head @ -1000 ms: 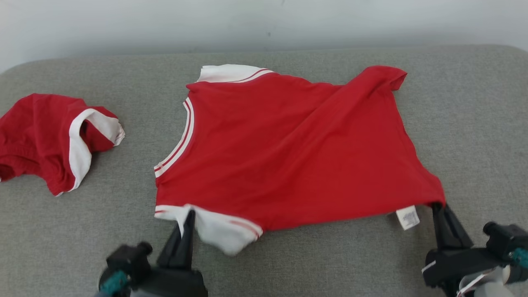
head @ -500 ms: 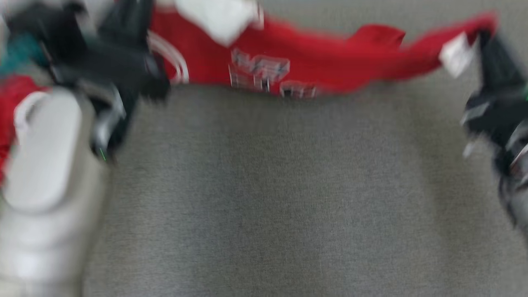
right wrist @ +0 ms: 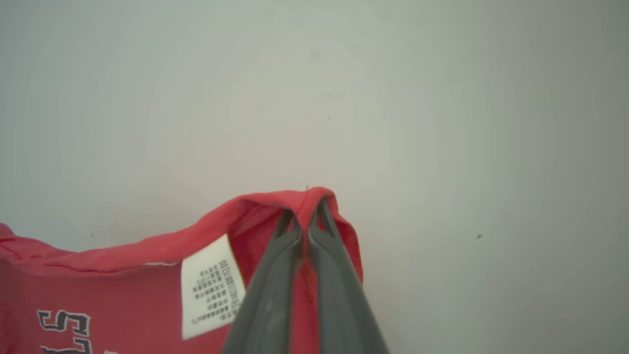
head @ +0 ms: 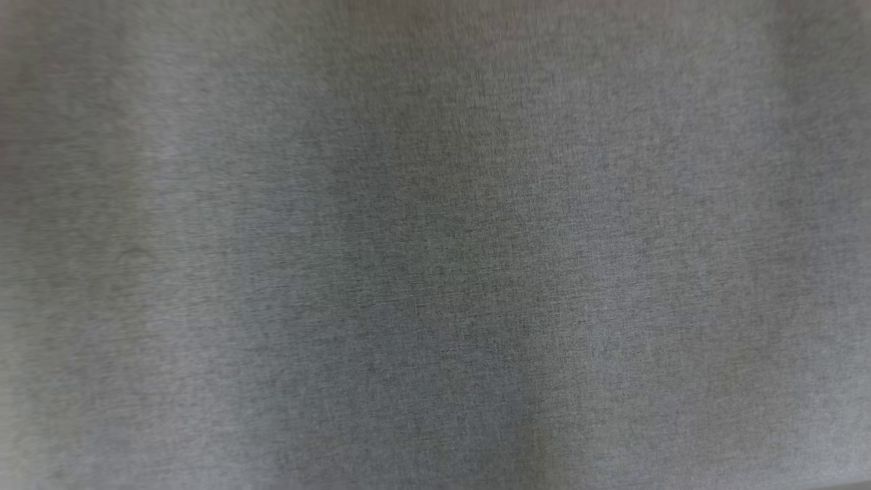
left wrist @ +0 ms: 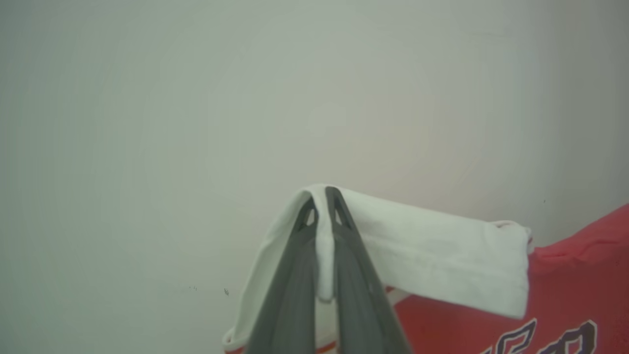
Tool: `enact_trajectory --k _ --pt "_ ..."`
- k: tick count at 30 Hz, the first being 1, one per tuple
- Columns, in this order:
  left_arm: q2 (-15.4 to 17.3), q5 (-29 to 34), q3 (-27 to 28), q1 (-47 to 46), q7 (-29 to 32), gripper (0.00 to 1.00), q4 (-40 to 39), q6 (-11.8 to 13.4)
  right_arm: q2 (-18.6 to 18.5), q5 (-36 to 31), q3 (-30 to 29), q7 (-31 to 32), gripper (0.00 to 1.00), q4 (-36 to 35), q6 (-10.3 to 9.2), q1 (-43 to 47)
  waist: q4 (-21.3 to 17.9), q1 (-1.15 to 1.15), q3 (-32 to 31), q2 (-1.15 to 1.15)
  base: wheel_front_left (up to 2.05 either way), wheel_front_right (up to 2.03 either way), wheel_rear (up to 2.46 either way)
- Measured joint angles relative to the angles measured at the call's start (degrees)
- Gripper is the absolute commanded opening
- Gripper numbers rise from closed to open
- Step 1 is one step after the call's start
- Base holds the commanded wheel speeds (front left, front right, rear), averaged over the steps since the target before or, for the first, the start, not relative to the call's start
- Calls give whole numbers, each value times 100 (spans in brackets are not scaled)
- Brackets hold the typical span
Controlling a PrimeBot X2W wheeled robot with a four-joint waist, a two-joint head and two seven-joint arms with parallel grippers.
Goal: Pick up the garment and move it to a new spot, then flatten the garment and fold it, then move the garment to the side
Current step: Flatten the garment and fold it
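Garment (right wrist: pixel 123 280) hangs stretched between both arms in front of the pale wall (left wrist: pixel 196 123), printed lettering toward the wrist cams. Left gripper (left wrist: pixel 322 194): jaws pinched tight on the white sleeve (left wrist: pixel 432 255), cloth squeezed between the fingers & draped over both tips. Right gripper (right wrist: pixel 304 204): closed just as tight on a red hem corner, w/ the care label (right wrist: pixel 211 290) just beside its fingers, on the side away from bare wall. Head cam looks down on a grey fabric surface (head: pixel 435 245), blurred.

Step in hand, as I read it: carrying the shirt to a new spot before flattening. To do it well:
- Hold both pinches firm, esp. the left, since a sleeve is a loose bit & may drag out of line w/ the body.
- Hold the two grips level & far enough apart that the top edge runs taut across the wall, no sag mid-span.
- Lower so the free edge meets the surface first, then lay the rest down w/o bunching.
- Let go only once the cloth lies flat.

Containers: none in play.
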Motion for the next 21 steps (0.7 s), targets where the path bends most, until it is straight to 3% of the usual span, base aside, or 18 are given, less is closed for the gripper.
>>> enact_trajectory --k 5,10,21 --pt "-53 80 23 -1237 -119 0 683 51 27 -187 244 83 0 769 0 -1310 -106 0 290 0 0 0 0" --pt "-308 41 89 -2130 -325 0 1224 114 31 -486 492 35 0 1574 0 -2386 -112 -3 295 -2 0 0 0" --pt "-533 48 -108 -2663 -594 0 2180 88 190 -545 1031 -75 0 2499 0 -2969 -108 -4 399 -2 0 0 0"
